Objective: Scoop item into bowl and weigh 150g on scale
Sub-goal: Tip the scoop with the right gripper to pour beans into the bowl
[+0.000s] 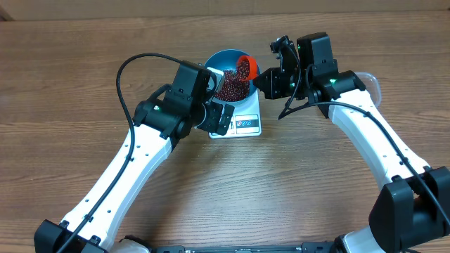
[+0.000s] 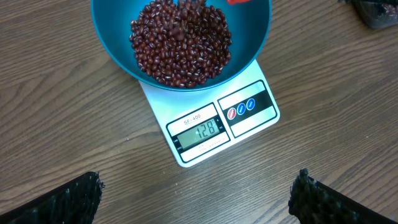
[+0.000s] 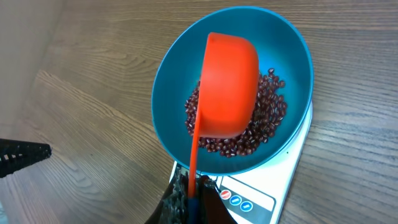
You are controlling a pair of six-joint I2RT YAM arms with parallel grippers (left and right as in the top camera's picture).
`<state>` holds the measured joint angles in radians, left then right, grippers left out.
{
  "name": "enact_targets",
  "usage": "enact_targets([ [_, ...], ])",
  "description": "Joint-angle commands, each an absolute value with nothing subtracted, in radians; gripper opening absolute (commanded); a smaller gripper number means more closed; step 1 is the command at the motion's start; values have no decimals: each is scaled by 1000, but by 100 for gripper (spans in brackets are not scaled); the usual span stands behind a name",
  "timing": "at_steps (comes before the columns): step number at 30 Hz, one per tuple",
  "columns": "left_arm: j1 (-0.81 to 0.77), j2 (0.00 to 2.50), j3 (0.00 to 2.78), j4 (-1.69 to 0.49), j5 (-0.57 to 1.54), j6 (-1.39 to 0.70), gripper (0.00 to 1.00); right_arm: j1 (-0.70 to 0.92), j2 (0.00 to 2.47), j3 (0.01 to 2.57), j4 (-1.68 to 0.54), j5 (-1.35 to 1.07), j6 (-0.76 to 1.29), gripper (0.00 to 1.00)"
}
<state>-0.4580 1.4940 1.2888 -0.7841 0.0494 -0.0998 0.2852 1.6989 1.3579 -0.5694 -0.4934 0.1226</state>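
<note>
Orange scoop [image 3: 227, 84] covers part of the bowl's [image 3: 173, 93] mouth from where I sit. Tabletop [image 1: 239, 176] before the scale [image 1: 246, 125] lies free.

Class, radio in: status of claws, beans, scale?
Left claw open, empty. Right claw shut on orange scoop over bowl. Beans in bowl on scale, reading 128. Nothing blocking.

beans [image 2: 180, 43] in bowl [image 2: 112, 45], bowl on scale [image 2: 256, 122], scoop [image 3: 229, 87] prob. above

scale [image 2: 189, 157] – white near edge, small print above the window reads SF-400 | display [image 2: 200, 130] – grey window, dark digits read 128 | label panel [image 2: 249, 107] – just right of the display, three round signs, one red, two blue, marks inside too small to read
</note>
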Motion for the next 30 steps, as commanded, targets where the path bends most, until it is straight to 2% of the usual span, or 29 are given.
enact_targets([
  [1,-459,1485,1285,-781,60,-81,100,309,1670,1388,-566,-496,45,4],
  [30,-459,1485,1285,-781,60,-81,100,319,1670,1388,-576,-471,52,4],
])
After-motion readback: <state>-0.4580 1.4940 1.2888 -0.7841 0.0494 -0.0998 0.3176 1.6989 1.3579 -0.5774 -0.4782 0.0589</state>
